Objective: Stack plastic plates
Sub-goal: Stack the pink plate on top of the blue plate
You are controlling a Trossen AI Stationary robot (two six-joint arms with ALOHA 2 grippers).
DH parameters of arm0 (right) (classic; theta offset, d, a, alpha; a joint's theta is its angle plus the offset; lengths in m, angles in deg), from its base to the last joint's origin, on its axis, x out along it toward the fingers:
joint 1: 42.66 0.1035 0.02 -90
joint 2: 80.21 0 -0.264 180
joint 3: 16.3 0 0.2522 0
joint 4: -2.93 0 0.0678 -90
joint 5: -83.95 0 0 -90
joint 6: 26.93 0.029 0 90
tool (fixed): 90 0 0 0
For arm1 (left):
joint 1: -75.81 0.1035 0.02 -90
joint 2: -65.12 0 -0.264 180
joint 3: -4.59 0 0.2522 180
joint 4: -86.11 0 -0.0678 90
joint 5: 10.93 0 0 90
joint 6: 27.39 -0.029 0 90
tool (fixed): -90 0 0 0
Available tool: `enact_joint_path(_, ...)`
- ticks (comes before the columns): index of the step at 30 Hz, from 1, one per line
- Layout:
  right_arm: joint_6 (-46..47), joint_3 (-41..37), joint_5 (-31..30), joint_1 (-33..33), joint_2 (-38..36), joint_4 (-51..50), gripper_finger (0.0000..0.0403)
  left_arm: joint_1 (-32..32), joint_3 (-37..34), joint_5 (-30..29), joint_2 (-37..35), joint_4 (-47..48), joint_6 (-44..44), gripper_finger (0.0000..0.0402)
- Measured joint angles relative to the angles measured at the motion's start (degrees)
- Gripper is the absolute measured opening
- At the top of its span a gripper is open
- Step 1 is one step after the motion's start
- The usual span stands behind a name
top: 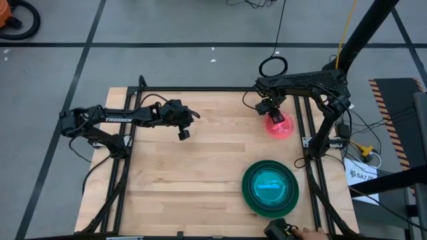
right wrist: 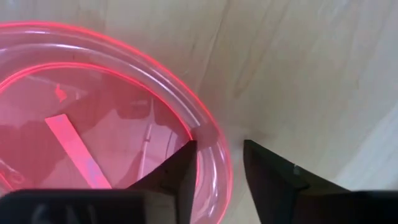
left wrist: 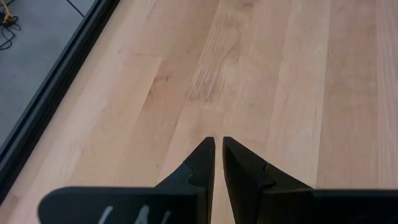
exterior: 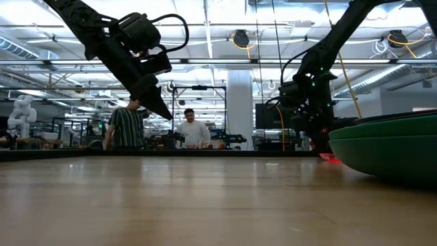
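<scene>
Nearest the lens: pink plate [right wrist: 93,118], translucent, is lying flat on the table [top: 200,173] right under my right wrist camera, its rim passing between my two dark fingers [right wrist: 180,180].
Right fingers: my right gripper [top: 274,117] is hovering low over the pink plate [top: 279,126] at the far right of the table, fingers parted narrowly and straddling the rim, one inside and one outside, not yet pinching it as far as I can judge.
Left fingers: my left gripper [top: 183,134] is hanging above bare wood at the far left-centre, fingers [left wrist: 202,165] nearly together and carrying nothing (waiting, I'd say).
Stack: green plate [top: 269,189] is sitting near the right front edge with a blue plate [top: 270,186] nested on top; darker plates may be sandwiched between, but I cannot tell.
Step in hand: I am lining up the grasp on the pink plate, seemingly the last loose one.
Next move: closing on the rim, lifting level, carrying it toward the stack and lowering it centred on the blue plate.
</scene>
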Motion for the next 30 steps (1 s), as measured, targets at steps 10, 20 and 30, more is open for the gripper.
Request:
enact_joint_path(10, 0.0, 0.0, -0.2, 0.0, -0.1, 0.1, 0.0057, 0.0, 0.0, 0.0, 0.0, 0.0, -0.1, 0.0039)
enact_joint_path(20, 1.1, 0.0, -0.1, 0.0, -2.7, 0.4, 0.0005, 0.0, 0.0, 0.0, 0.0, 0.0, 0.0, 0.0039)
enact_joint_path(30, 4.6, 0.0, -0.3, 0.1, -2.8, 2.0, 0.0002, 0.0, 0.0, 0.0, 0.0, 0.0, 0.1, 0.0039)
